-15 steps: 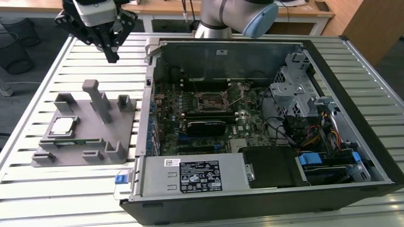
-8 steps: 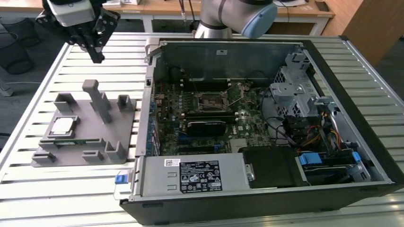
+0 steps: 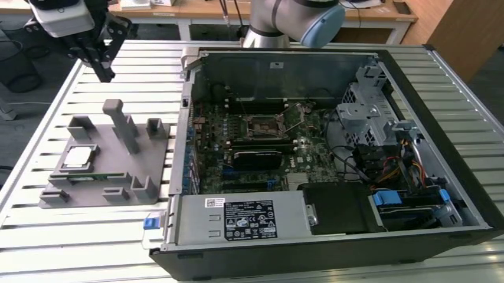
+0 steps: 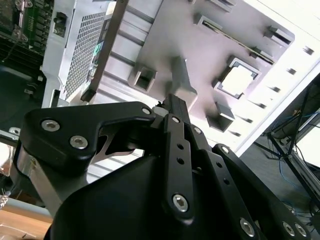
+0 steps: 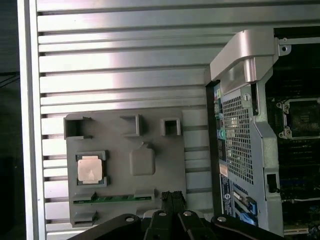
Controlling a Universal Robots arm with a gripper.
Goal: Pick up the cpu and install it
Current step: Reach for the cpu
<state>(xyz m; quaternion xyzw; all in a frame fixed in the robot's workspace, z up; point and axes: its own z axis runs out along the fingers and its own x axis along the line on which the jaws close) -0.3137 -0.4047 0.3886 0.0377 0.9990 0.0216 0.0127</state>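
- Silver metal slats make up the big table (image 3: 134, 71), with long straight grooves running across it.
- Black and boxy, the computer case (image 3: 315, 259) lies open on the table. A green board (image 3: 260, 130) full of small parts sits inside, with an empty square socket (image 3: 265, 122) near its middle.
- Grey and round like a pipe, the robot arm (image 3: 291, 20) stands behind the case and has a smooth bluish cap on its joint.
- Dull grey plastic makes up the flat holder (image 3: 157, 156), which lies on the table just beside the case, on the exterior view's left. It has blocky posts and small square pockets.
- Black and hard, the gripper (image 3: 105, 75) hangs in the air above the table, past the far end of the holder. It points down. Its two thin fingers are pressed together with nothing between them.
- Green, long and thin, a memory stick (image 3: 87, 175) stands on its edge in a slot of the holder.
- Pale, shiny and square, the cpu (image 3: 79, 155) lies flat in a pocket of the holder, just beside the memory stick and well apart from the gripper.
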